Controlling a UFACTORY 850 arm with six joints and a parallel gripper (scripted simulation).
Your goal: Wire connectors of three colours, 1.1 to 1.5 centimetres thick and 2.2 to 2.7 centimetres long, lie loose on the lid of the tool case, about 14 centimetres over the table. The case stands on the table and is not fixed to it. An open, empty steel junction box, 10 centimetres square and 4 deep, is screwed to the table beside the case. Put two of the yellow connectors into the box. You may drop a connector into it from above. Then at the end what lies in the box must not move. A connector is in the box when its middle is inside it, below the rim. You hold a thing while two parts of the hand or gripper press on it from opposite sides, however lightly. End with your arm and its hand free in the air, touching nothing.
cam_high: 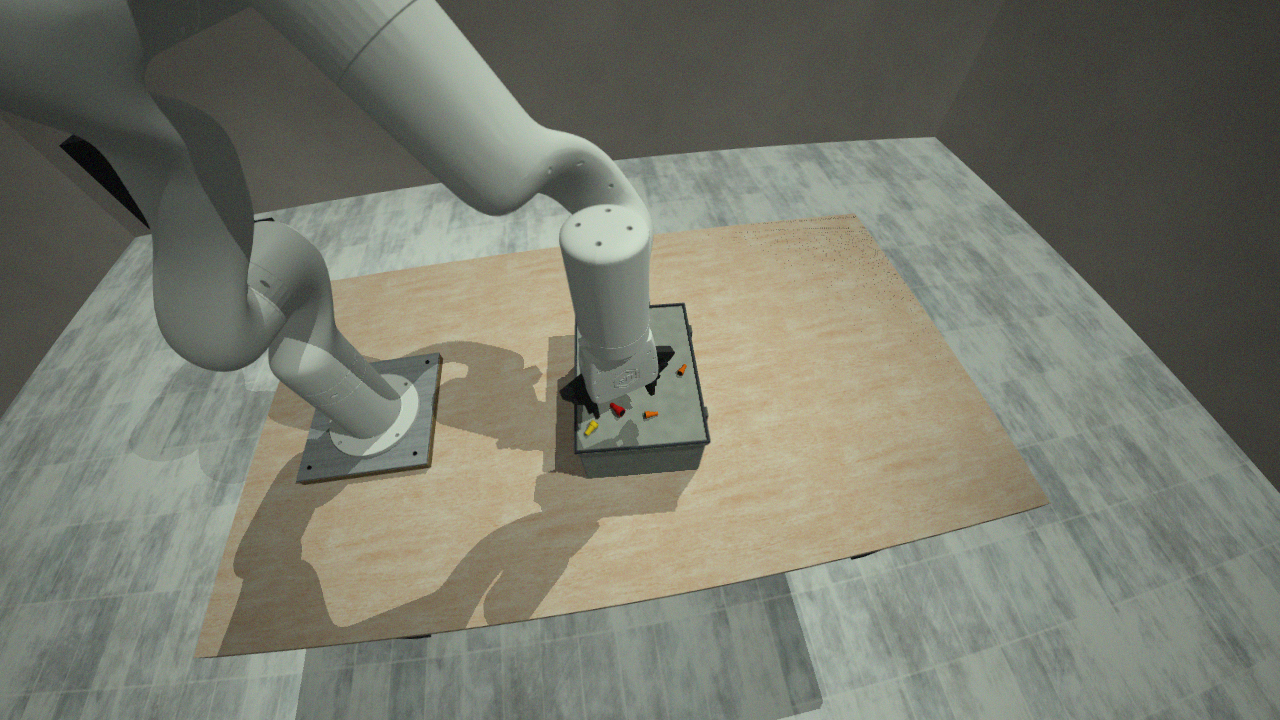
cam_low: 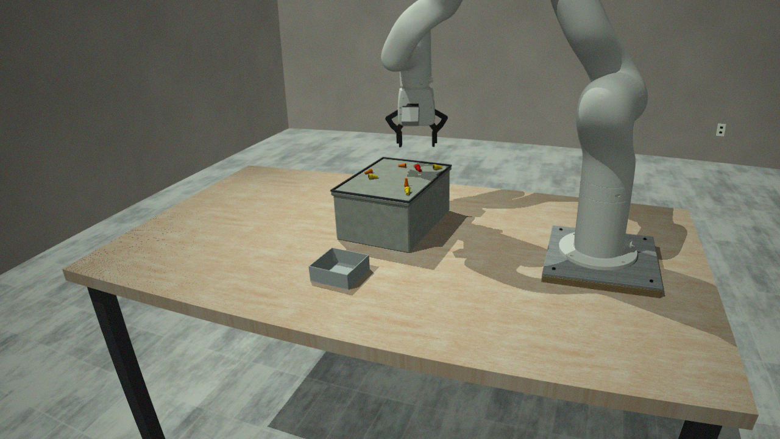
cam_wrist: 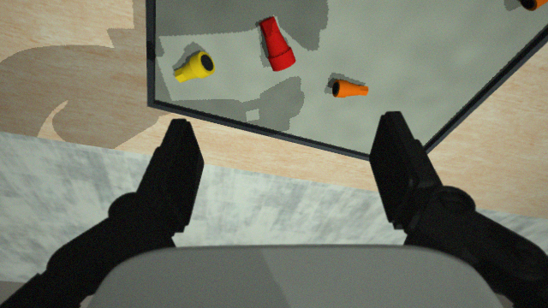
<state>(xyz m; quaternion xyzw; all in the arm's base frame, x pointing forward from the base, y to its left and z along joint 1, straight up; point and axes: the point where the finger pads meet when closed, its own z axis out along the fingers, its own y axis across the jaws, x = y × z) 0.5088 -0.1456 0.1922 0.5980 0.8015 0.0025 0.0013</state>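
Note:
My gripper (cam_low: pixel 417 146) (cam_wrist: pixel 284 138) is open and empty, hanging above the far part of the case lid (cam_low: pixel 381 188) (cam_wrist: pixel 419 51) (cam_high: pixel 671 326). One yellow connector (cam_high: pixel 590 428) (cam_low: pixel 437 167) (cam_wrist: pixel 196 67) lies near a lid corner. A second yellow connector (cam_low: pixel 373 177) lies mid-lid toward the left edge in the exterior view. A third yellow connector (cam_low: pixel 407 190) lies near the lid's front corner there, touching or close to an orange one. The top view does not show these two; the arm hides part of the lid. The steel junction box (cam_low: pixel 329 277) looks empty.
A red connector (cam_high: pixel 617 409) (cam_low: pixel 417 167) (cam_wrist: pixel 277 44) lies near the first yellow one. Orange connectors (cam_high: pixel 650 414) (cam_high: pixel 682 369) (cam_low: pixel 406 182) (cam_wrist: pixel 350 89) lie on the lid. The case (cam_low: pixel 373 221) stands between the junction box and the far table edge. The arm's base plate (cam_high: pixel 366 461) (cam_low: pixel 602 281) is bolted beside it.

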